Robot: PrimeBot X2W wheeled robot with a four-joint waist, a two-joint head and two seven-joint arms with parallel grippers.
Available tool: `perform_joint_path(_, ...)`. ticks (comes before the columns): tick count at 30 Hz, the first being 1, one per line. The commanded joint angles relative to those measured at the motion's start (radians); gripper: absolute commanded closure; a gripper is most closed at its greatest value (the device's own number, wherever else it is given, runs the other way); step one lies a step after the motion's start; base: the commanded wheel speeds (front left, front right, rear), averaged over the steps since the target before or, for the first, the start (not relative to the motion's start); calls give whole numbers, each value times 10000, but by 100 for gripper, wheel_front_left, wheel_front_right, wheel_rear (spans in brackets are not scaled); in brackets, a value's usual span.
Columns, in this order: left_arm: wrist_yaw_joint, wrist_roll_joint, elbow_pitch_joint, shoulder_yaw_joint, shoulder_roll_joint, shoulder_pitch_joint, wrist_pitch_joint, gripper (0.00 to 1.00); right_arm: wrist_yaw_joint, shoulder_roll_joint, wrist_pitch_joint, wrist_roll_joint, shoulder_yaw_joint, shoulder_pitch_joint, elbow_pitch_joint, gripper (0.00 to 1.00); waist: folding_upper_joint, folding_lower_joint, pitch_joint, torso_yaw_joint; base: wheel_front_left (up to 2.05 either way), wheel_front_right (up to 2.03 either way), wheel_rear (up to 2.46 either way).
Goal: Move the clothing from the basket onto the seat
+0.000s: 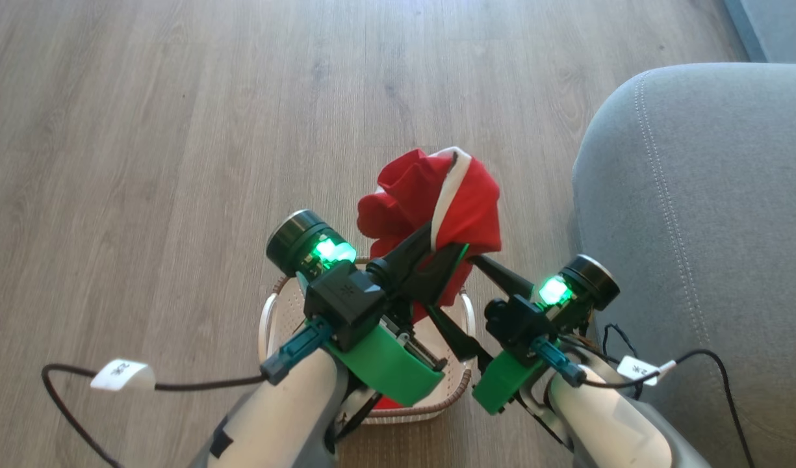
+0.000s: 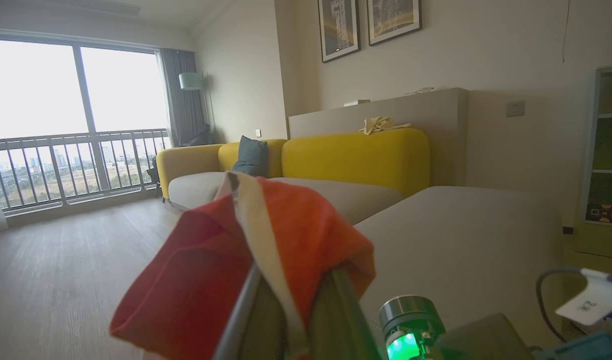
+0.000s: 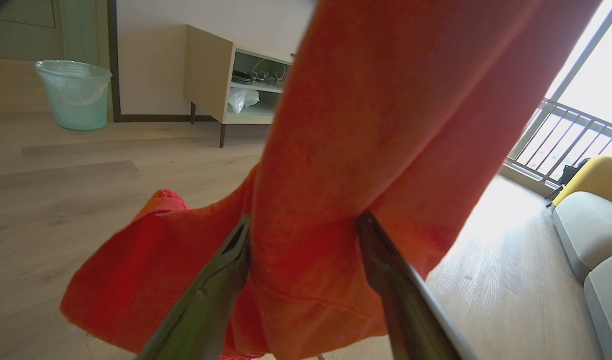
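A red garment with a white stripe, the clothing (image 1: 430,195), hangs bunched above the basket (image 1: 271,318), and my left gripper (image 1: 446,242) is shut on its top fold. In the left wrist view the clothing (image 2: 201,280) drapes over both fingers of that left gripper (image 2: 296,275). My right gripper (image 1: 451,283) stands open lower down, and the hanging clothing (image 3: 335,150) passes between its two spread fingers (image 3: 221,265). The cream basket sits on the floor under both forearms, mostly hidden, with a bit of red (image 1: 388,403) showing inside. The grey seat (image 1: 696,227) lies to the right.
Wood floor (image 1: 177,130) stretches ahead and to the left. A yellow-backed sofa (image 2: 355,155) runs behind the grey seat (image 2: 460,235). A teal waste bin (image 3: 73,92) and a low cabinet (image 3: 226,75) stand by the wall. Loose cables (image 1: 177,385) trail from both wrists.
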Motion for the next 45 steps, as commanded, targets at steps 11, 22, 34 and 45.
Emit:
perform_joint_path(11,115,-69,-602,343,55,-540,-95,100,69,446,-24,309,-590,-360,-182,100,0,0,-8,89,0,0,0)
perform_joint_path(22,85,-143,-530,1076,55,-156,-95,100,69,548,-24,325,-2376,-56,-1275,100,0,0,-59,46,0,0,0)
perform_joint_path(34,-102,-5,72,777,54,172,-95,100,69,583,-25,822,-3295,217,-2766,100,0,0,-182,75,0,0,0)
perform_joint_path(45,-215,111,519,573,54,291,-95,0,69,585,-25,883,-3305,302,-2911,100,0,0,-223,93,0,0,0)
